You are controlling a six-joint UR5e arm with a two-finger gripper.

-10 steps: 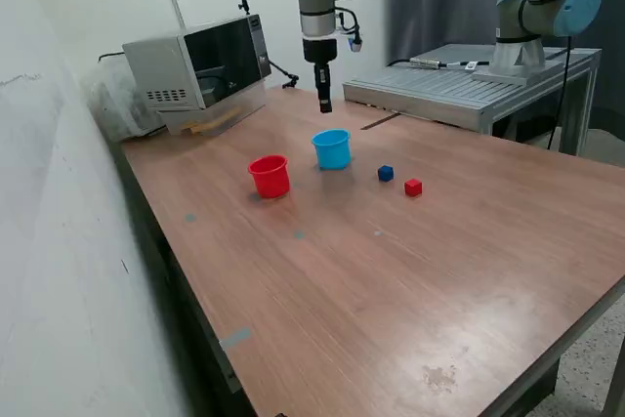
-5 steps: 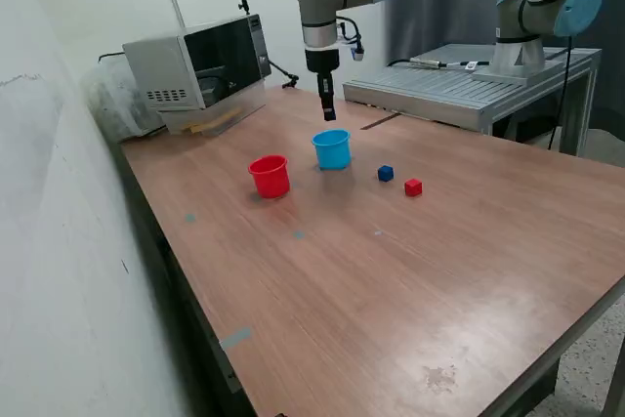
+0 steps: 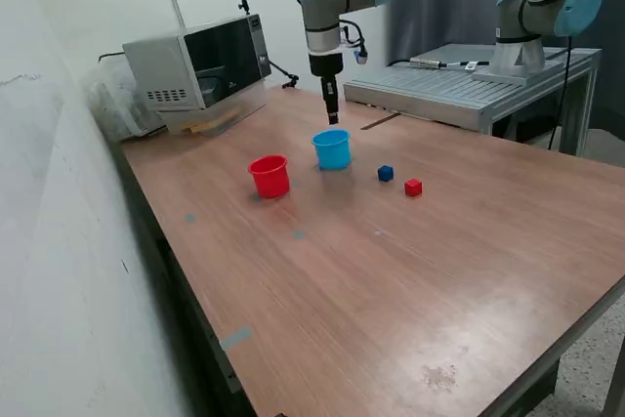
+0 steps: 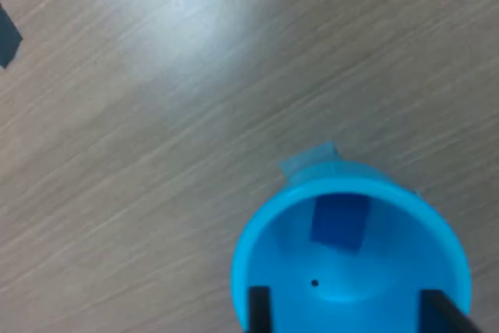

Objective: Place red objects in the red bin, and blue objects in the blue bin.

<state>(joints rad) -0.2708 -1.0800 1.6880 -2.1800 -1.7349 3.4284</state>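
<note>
The light blue bin [image 3: 332,149] stands upright on the wooden table, with the red bin [image 3: 270,176] beside it toward the exterior view's left. My gripper [image 3: 333,114] hangs just above the blue bin's rim. In the wrist view its two dark fingertips [image 4: 258,308] are spread wide and nothing is held between them, so my gripper [image 4: 347,313] is open. A blue cube [image 4: 340,221] lies on the floor of the blue bin [image 4: 257,239]. Another blue cube [image 3: 386,174] and a red cube [image 3: 413,187] sit on the table toward the exterior view's right of the bins.
A microwave [image 3: 200,65] stands at the table's back corner. A second arm [image 3: 542,7] is mounted on a grey metal platform [image 3: 459,90] behind the table. A wall runs along the exterior view's left. A dark tape patch [image 4: 8,37] marks the tabletop.
My gripper has shifted slightly toward the exterior view's right and a little lower, ending over the blue bin. The cubes and bins on the table have not moved.
</note>
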